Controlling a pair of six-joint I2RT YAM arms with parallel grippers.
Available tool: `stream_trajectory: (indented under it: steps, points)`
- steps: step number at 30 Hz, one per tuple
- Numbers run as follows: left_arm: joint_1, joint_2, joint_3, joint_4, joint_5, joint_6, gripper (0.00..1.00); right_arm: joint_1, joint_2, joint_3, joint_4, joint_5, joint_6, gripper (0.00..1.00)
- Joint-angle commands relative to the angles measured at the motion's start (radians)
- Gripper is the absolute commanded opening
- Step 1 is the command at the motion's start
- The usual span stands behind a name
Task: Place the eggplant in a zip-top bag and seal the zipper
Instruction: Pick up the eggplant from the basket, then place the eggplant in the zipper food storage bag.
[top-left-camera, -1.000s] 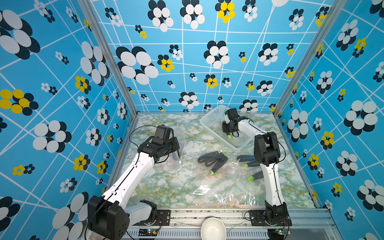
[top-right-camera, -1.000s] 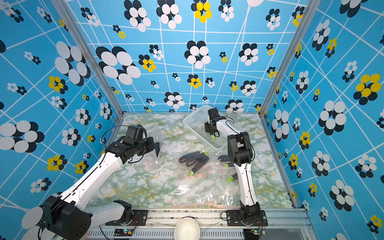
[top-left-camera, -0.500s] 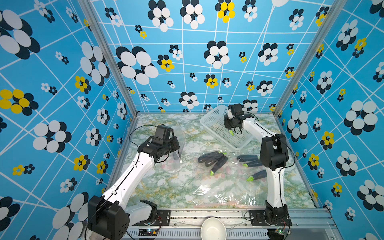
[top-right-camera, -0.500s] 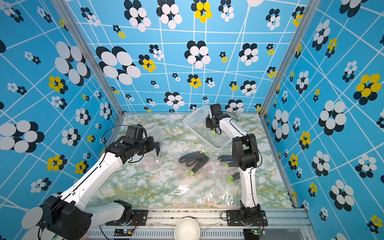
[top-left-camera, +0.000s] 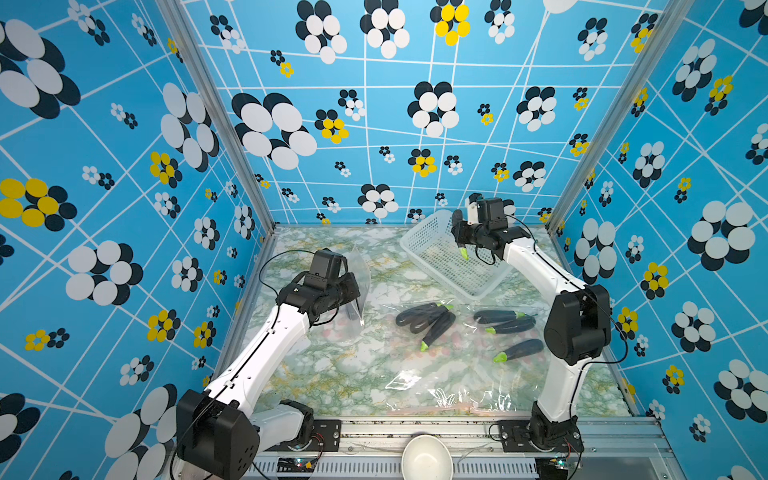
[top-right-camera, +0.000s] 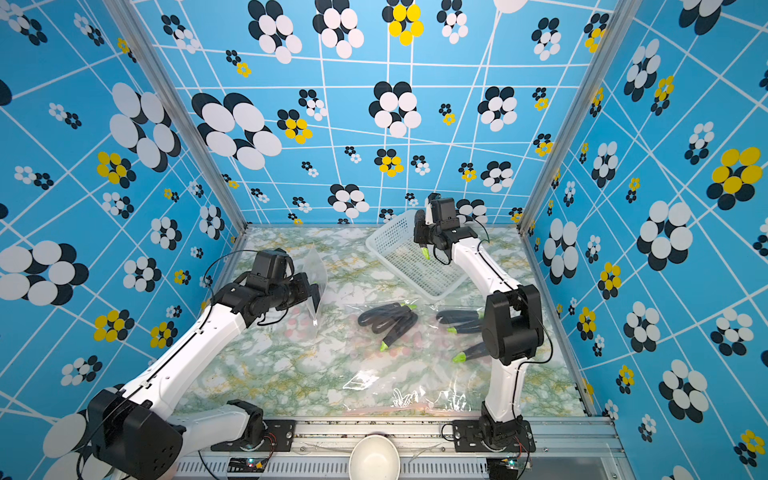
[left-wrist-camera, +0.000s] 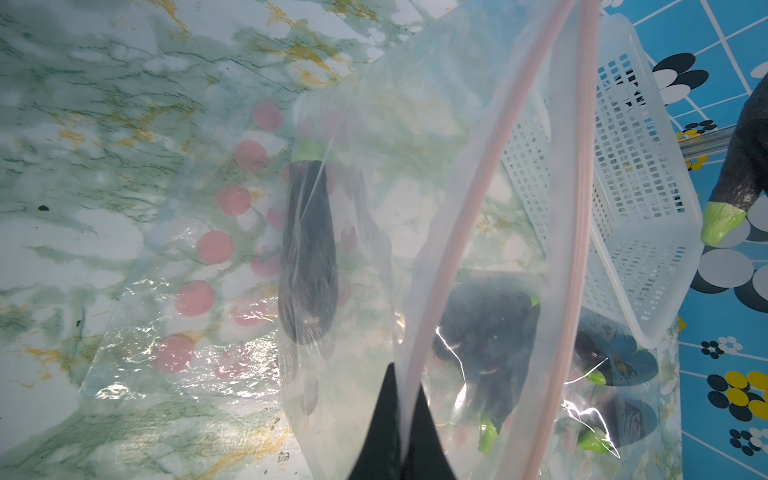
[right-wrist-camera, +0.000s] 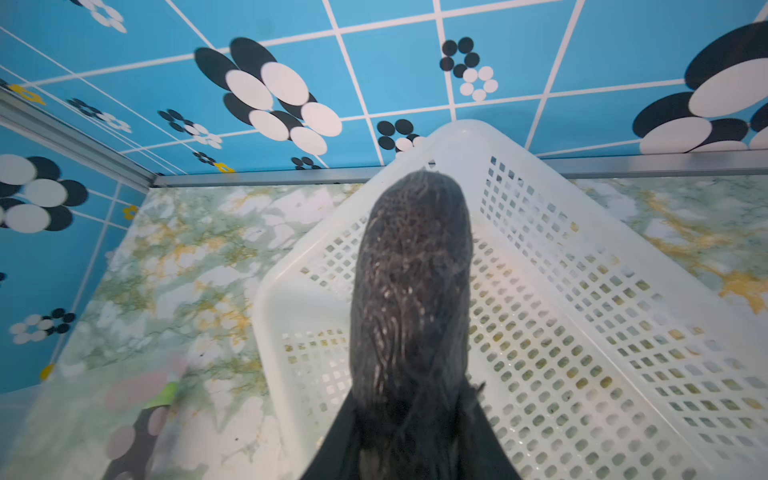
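Eggplant (right-wrist-camera: 411, 291) clamped in the right gripper (top-left-camera: 462, 237) over the basket (top-left-camera: 422, 239); zip-top bag (top-left-camera: 358, 276) pinched by the left gripper (left-wrist-camera: 401, 415).
Nearest, a white bowl (top-left-camera: 426, 457) sits at the front rail. Mid-table, other eggplants (top-left-camera: 430, 322) lie in flat clear bags on the marbled table (top-left-camera: 332, 374). On the left, closed jaws hold the bag's pink zipper rim, and the bag hangs with its mouth gaping. Farthest, by the back wall, the held eggplant hangs stem down above the basket, well apart from the bag.
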Motion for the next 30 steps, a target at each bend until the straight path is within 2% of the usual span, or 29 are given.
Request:
stream_trajectory:
  steps: [1,8,17,23,30]
  points:
    - [0.011,0.001,-0.014,0.027,0.019,-0.009,0.0,0.047,-0.098,-0.052,0.12,-0.082,0.1,0.24]
    - [0.011,0.013,-0.005,0.033,0.031,-0.01,0.0,0.216,-0.184,-0.199,0.329,-0.114,0.269,0.24]
    - [0.011,0.023,-0.025,0.073,0.059,-0.027,0.0,0.423,-0.188,-0.266,0.616,-0.078,0.447,0.24]
    - [0.009,0.032,-0.031,0.103,0.087,-0.049,0.0,0.492,-0.153,-0.314,0.775,-0.026,0.53,0.24]
    - [0.01,0.025,-0.028,0.099,0.093,-0.048,0.0,0.527,-0.062,-0.252,0.805,-0.009,0.552,0.24]
